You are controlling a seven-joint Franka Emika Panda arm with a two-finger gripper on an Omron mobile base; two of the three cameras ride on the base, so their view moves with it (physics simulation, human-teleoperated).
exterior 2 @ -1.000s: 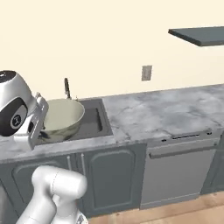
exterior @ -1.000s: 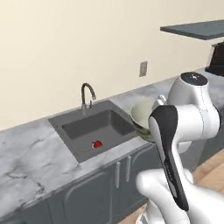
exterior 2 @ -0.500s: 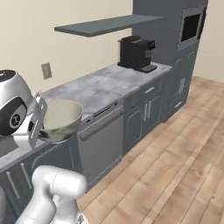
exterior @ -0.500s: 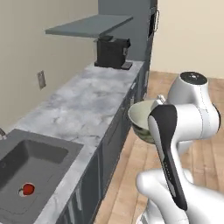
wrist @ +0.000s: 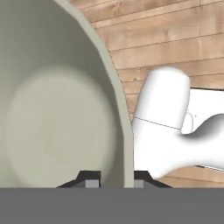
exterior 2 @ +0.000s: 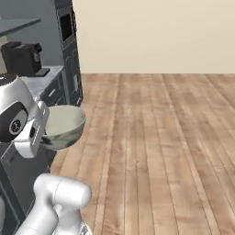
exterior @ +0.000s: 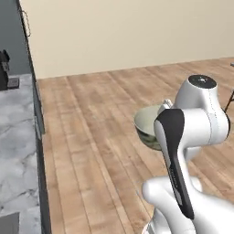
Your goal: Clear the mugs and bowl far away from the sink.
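The bowl (exterior: 147, 122), wide and pale cream inside with a marbled dark, green and pale outside, hangs in the air in front of the arm, over the wooden floor. In the right base view the bowl (exterior 2: 62, 125) sits level beside the white hand. My gripper (wrist: 114, 179) is shut on the bowl (wrist: 52, 109): the rim runs down between the two dark fingertips (wrist: 89, 177), one inside and one outside the wall. The mugs are out of view, and only a corner of the sink shows.
A grey marble counter (exterior: 13, 137) runs along the left, with a black coffee machine (exterior 2: 20, 57) on it and tall dark cabinets with a built-in oven (exterior 2: 68, 32) beyond. Open wooden floor (exterior 2: 160, 137) stretches ahead to a cream wall.
The whole picture has swung as the base turned: sink and counter have slid off to the left, and floor now lies ahead. The bowl has stayed in the gripper at the same height.
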